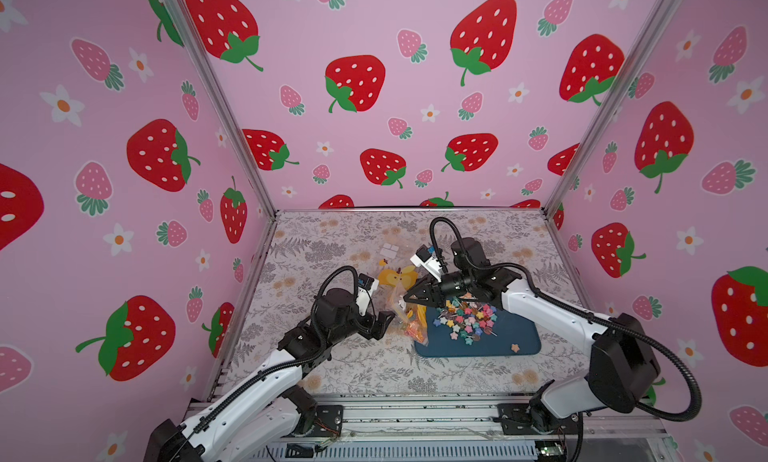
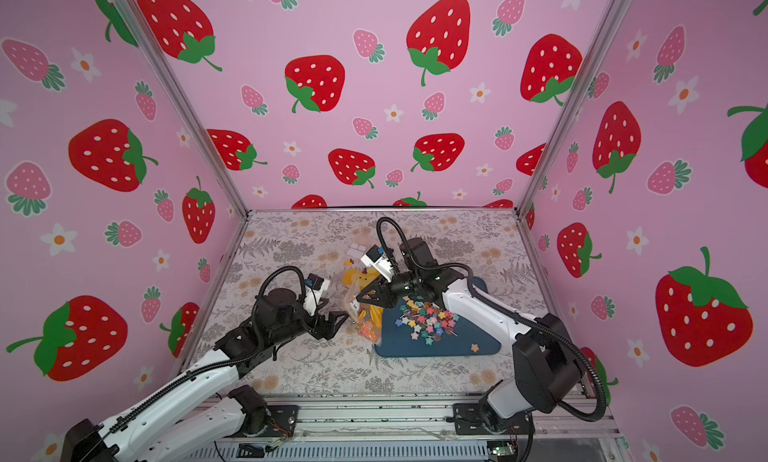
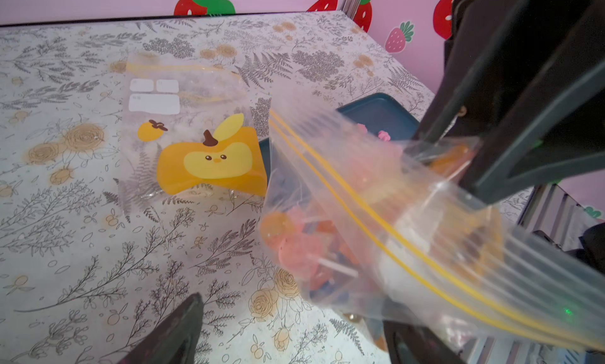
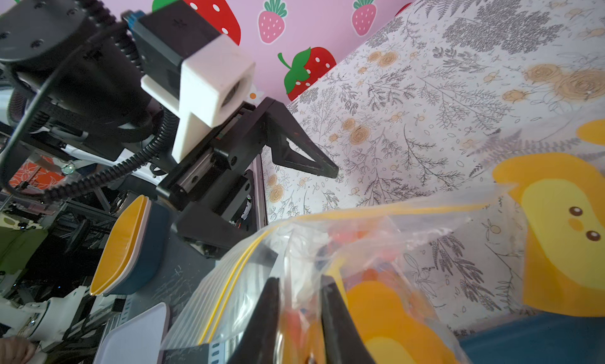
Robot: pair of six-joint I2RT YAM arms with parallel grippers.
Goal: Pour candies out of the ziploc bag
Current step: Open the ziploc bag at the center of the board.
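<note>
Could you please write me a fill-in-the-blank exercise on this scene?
The right gripper is ____ on the ziploc bag.
The left gripper beside it stands ____, holding nothing.
The star candies lie on the dark blue ____.
Inside the bag are orange-pink ____ on white sticks.
Missing words: shut, open, tray, lollipops.
</note>
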